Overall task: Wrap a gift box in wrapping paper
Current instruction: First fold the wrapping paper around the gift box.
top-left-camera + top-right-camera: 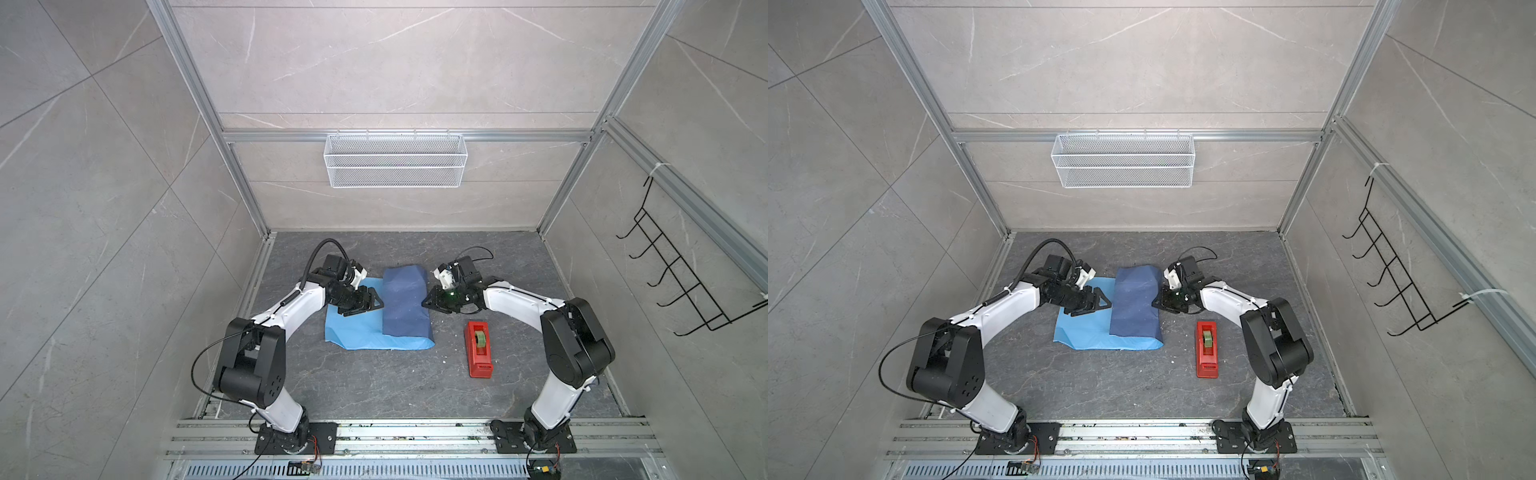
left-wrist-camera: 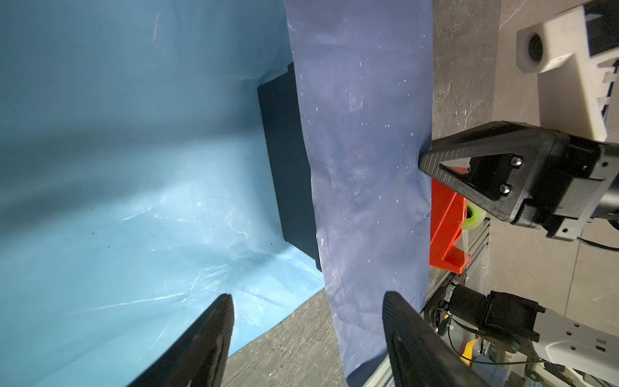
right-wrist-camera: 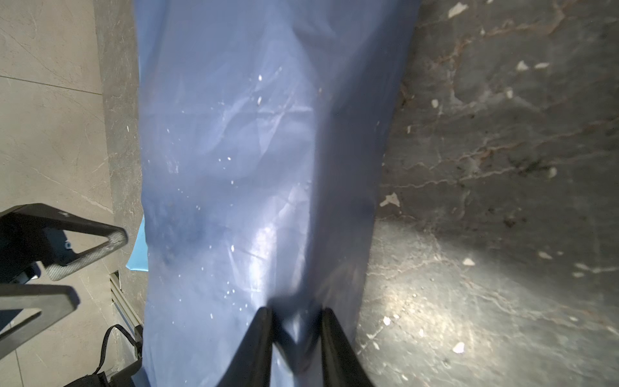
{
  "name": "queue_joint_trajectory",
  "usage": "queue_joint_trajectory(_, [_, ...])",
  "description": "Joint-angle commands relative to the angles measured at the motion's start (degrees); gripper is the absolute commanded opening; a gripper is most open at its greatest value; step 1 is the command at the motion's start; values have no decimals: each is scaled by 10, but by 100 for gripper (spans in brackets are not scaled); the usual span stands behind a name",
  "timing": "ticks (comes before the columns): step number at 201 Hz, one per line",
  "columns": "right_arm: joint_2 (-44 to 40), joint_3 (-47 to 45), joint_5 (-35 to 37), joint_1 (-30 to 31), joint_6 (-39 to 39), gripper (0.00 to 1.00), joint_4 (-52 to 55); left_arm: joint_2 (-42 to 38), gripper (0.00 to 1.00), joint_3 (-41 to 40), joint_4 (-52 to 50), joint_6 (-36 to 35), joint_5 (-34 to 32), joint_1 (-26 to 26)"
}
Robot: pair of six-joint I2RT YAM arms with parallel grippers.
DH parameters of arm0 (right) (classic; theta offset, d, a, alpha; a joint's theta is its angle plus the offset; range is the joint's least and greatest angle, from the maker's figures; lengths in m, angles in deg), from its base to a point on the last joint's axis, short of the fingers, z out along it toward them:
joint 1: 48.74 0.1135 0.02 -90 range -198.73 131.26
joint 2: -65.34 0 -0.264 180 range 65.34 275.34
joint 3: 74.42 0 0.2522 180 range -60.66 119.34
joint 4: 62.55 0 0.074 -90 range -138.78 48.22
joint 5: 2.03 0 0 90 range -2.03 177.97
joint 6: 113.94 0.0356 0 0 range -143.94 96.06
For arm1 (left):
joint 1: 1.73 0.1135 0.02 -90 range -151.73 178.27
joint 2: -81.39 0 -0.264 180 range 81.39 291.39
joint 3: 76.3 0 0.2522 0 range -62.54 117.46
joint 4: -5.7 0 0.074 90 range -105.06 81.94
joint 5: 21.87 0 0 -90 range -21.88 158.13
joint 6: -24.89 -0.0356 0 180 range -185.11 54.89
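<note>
The gift box sits straight ahead of the left pincer, with only one dark side showing. The rest is under the wrapping paper, its darker flap draped over the top toward the right pincer. The left pincer's jaws stand wide with nothing between them, hovering over the light-blue spread just short of the box. The right pincer, across the box from it, is narrow, and a pucker of the dark flap looks nipped at its tips.

Here's the danger: that flap lies loose and untaped, and nothing pins its edge on the left pincer's side. One tug from the right pincer and the flap could slide off, or drag the box along. The red tape dispenser waits behind the right pincer, toward its base, well apart from the paper.
</note>
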Motion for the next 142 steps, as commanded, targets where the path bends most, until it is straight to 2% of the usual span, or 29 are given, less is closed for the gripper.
queue_joint_trajectory(1, [70, -35, 95, 6, -15, 27, 94, -15, 65, -33, 2, -12, 34, 1])
queue_joint_trajectory(10, [72, -34, 93, 6, -14, 27, 94, -19, 57, -47, 8, -8, 52, -2])
queue_joint_trajectory(36, [68, -34, 91, 6, -14, 27, 91, -30, 51, -77, 3, -42, 73, -19])
queue_joint_trajectory(62, [70, -35, 98, 6, -17, 26, 98, -19, 51, -85, 10, -46, 75, -34])
queue_joint_trajectory(106, [70, -36, 103, 6, -20, 26, 101, -30, 51, -48, -29, -51, 89, -22])
queue_joint_trajectory(142, [72, -36, 97, 5, -23, 26, 99, -39, 53, -57, -42, -66, 154, -23])
